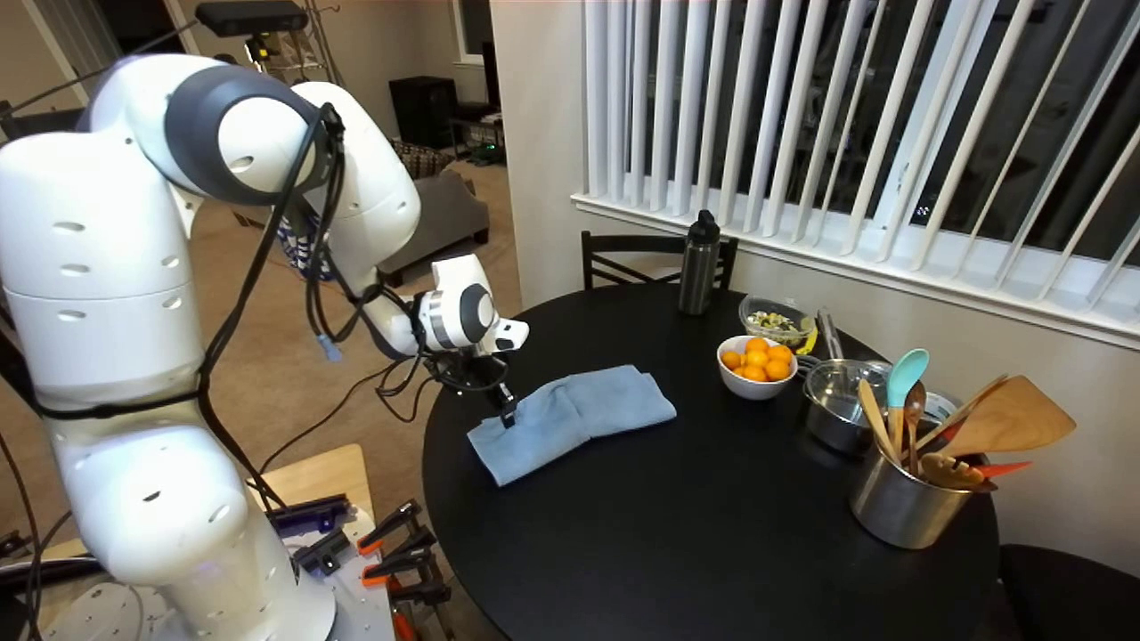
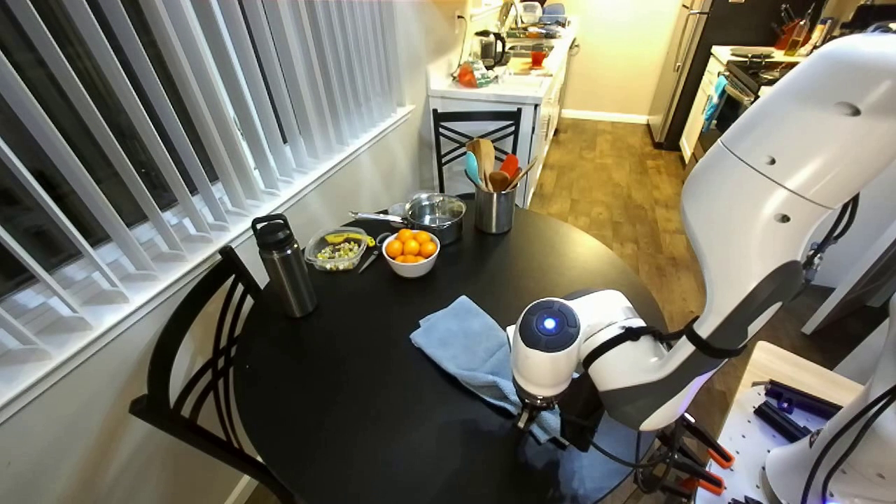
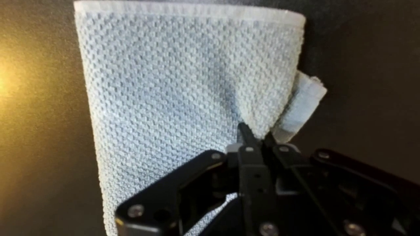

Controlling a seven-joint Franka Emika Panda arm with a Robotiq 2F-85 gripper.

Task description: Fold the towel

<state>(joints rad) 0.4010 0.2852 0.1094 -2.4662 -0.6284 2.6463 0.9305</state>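
Observation:
The grey-blue towel [image 1: 614,402] lies on the black round table, layered into a long strip with a crease across its middle. It also shows in an exterior view [image 2: 467,344], where the arm hides part of it. In the wrist view the towel [image 3: 157,82] fills the left and middle, with a hemmed edge at the top and a small corner flap at the right. My gripper [image 3: 256,131] is shut on a pinched fold near the towel's side edge. In the exterior views the gripper [image 1: 506,411] is low at the towel's end nearer the robot base [image 2: 542,428].
A white bowl of oranges [image 1: 755,390] stands beyond the towel. Near it are a clear food container [image 1: 773,322], a metal pot [image 1: 837,405] and a steel utensil holder [image 1: 904,507]. A steel bottle [image 1: 699,267] stands near a chair [image 2: 210,378]. Clamps [image 1: 401,552] sit beside the robot base.

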